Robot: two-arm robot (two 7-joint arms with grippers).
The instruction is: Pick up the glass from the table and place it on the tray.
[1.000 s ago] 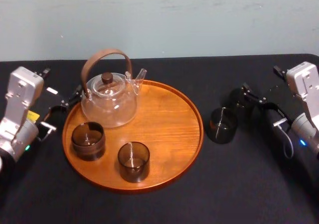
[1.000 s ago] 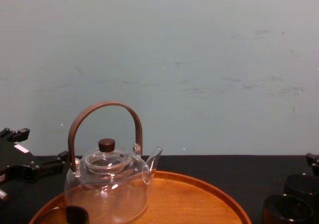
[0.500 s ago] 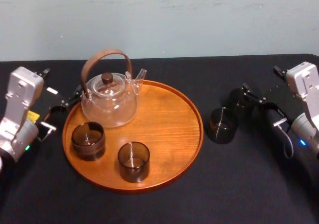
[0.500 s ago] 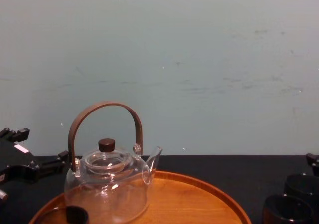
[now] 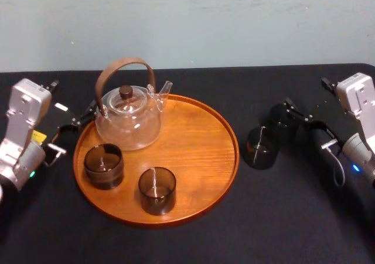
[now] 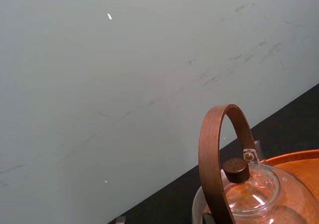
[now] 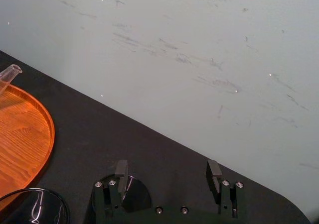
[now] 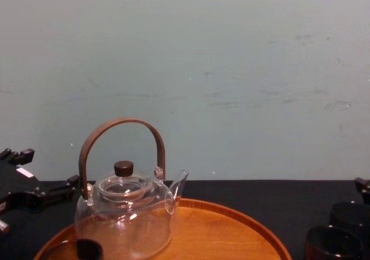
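Two dark glasses stand on the black table right of the tray: the nearer glass by the tray's rim, the farther glass behind it. My right gripper is open just behind the farther glass, which sits by one finger. The round orange-brown tray carries a glass teapot and two more dark glasses. My left gripper is open at the tray's left rim, beside the teapot.
The teapot's brown handle rises close to the left gripper. A pale wall runs behind the table. Bare black tabletop lies in front of the tray and to its right front.
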